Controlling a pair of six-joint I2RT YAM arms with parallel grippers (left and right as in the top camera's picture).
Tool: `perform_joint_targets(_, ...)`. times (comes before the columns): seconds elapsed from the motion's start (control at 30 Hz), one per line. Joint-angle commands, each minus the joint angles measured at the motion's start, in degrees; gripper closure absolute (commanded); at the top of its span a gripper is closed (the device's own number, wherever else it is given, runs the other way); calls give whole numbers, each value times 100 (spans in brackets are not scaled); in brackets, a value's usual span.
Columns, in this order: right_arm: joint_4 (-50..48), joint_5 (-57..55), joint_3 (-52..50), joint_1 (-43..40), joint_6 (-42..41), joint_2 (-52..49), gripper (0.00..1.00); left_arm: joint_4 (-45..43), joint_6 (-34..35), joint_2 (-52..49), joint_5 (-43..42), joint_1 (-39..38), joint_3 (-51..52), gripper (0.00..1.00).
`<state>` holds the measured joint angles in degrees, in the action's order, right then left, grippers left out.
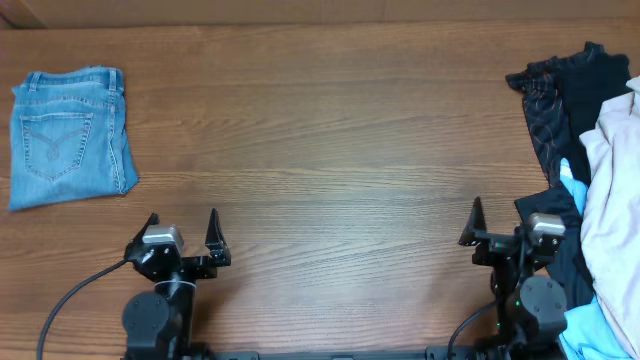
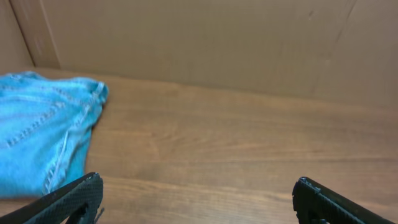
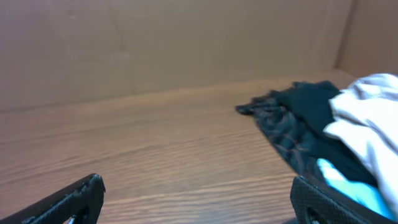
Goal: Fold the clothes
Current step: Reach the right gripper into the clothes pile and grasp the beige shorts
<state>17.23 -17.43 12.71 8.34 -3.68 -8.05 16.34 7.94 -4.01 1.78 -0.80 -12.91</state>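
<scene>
The pale beige shorts [image 1: 610, 200] lie crumpled on top of a pile of garments at the table's right edge; in the right wrist view they show as a pale bundle [image 3: 367, 124] at the far right. My right gripper [image 1: 497, 222] is open and empty, well above the table just left of the pile; its fingers frame bare wood in the right wrist view [image 3: 196, 193]. My left gripper [image 1: 183, 228] is open and empty near the front left; its fingers show in the left wrist view [image 2: 199, 199].
Folded light-blue jeans [image 1: 70, 135] lie at the far left, also in the left wrist view [image 2: 43, 130]. Black patterned fabric [image 1: 555, 100] and a sky-blue garment [image 1: 590, 325] lie under the shorts. A cardboard wall [image 2: 217, 43] stands behind the wooden table [image 1: 330, 140].
</scene>
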Motion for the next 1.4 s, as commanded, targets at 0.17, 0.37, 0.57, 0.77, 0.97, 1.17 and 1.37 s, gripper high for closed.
perform_joint_targets(0.17,1106,-348,2876,-13,-232,-3904,0,1460,-68,-3204,-35,-35,-2518,0)
perform_joint_targets(0.37,1816,-291,4461,-398,-210,-6052,0,2216,-66,-4435,-579,-35,-3412,0)
perform_joint_targets(0.57,914,-601,4677,-1104,-214,-6900,0,2282,-63,-4688,-802,-35,-3451,0)
perform_joint_targets(0.77,697,-542,4677,-2706,-575,-8002,0,2260,-63,-4693,-774,-35,-3451,0)
perform_joint_targets(0.97,662,-428,4677,-3875,-863,-9468,4,2247,-63,-4693,-761,-35,-3451,0)
perform_joint_targets(1.17,595,83,4686,-4207,-863,-9729,79,2236,-63,-4695,-761,-35,-3451,0)
perform_joint_targets(1.37,929,219,5152,-4205,-861,-9530,59,2236,-63,-4697,-761,-35,-3451,0)
